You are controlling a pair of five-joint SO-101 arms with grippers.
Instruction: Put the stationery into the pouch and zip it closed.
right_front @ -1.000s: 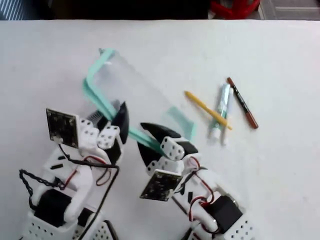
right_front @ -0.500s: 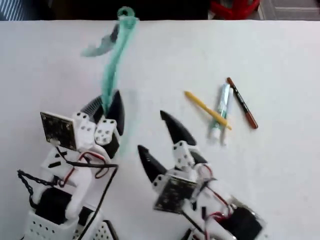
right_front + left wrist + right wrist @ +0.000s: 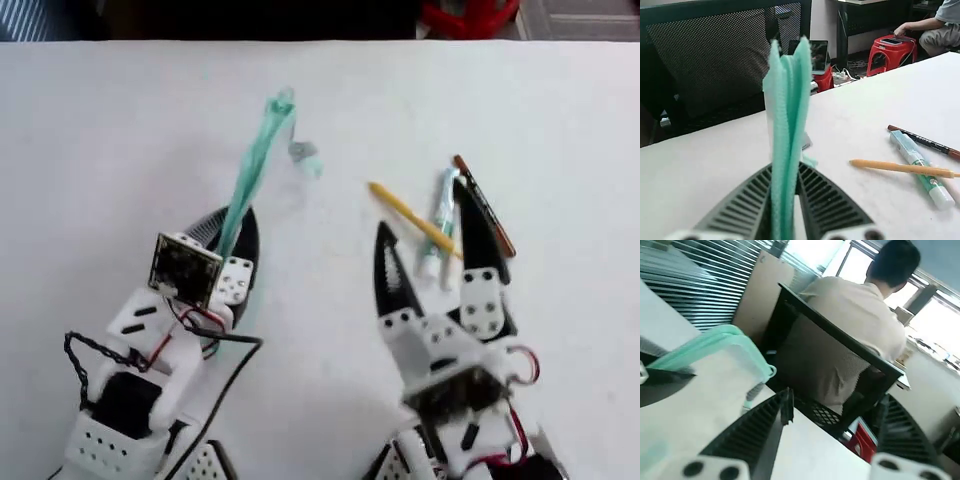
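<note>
The clear pouch with teal zip edges stands on edge above the table, pinched at its near end by my left gripper, which is shut on it. In the left wrist view the teal edge rises straight up from between the left gripper's fingers. A yellow pencil, a white and green glue stick and a brown pen lie crossed at the right. My right gripper is open, its fingers straddling this stationery from the near side. The right wrist view shows the pouch off to the side.
White table with free room at the far side and the right. The far table edge runs along a dark area with a red stool. A person sits on a mesh chair behind the table, touching nothing.
My right gripper let go of the pouch's edge, opened and swung right to the stationery. The pouch swung up on edge in the left gripper, and the left arm turned slightly right.
</note>
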